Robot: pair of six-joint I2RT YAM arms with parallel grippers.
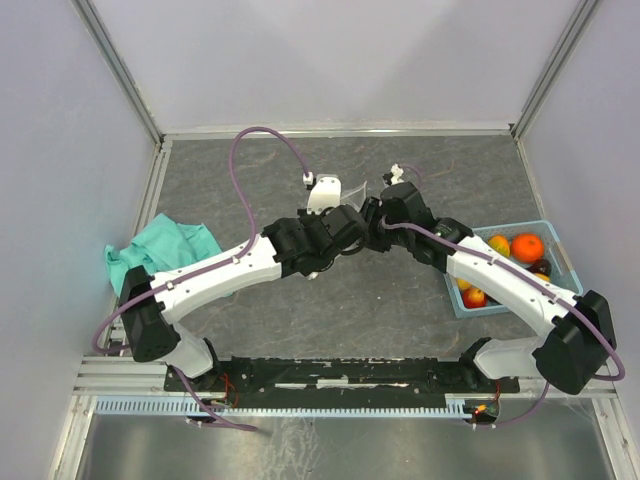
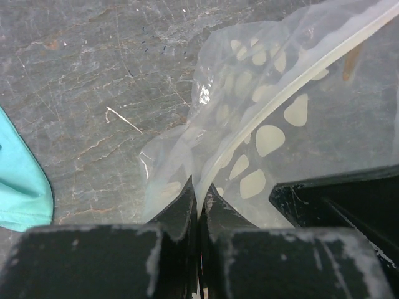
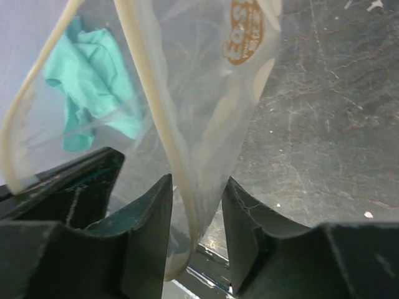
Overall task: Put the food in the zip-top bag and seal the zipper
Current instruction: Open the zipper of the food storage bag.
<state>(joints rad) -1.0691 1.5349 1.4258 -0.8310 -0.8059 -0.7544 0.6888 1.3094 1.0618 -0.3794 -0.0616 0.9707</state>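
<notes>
The grey, scuffed desk (image 1: 400,330) carries everything. At its right edge, beside your right arm, sits the blue plastic basket (image 1: 565,258). At the left edge lies the crumpled teal cloth (image 1: 165,245).

The clear plastic zip-top bag (image 1: 345,190) printed with white dots hangs between the two wrists over the far middle of the desk, well apart from the basket. It is thin, limp film. Judge it as very light and slippery, quick to fold or slide out of a pinch, and unable to hold its mouth open unaided. The firmest place to take hold is the zipper (image 2: 299,81), the narrow whitish press-seal strip along the mouth. It is thicker than the film and gives the fingers a ridge to bite on.

The food (image 1: 527,246), small glossy toy fruits in orange, red, yellow and dark purple, lies in the basket, and none of it shows inside the bag. The pieces look hard and smooth, so expect them to roll or squirt out of a shallow grip.

Your left end effector (image 2: 199,199) is clenched on the zipper, with the strip running straight out from between its closed fingers. Your right end effector (image 3: 196,187) stands partly open. A loop of the zipper (image 3: 156,106) passes between its fingers, which do not pinch it, so only the left end effector holds the bag.
</notes>
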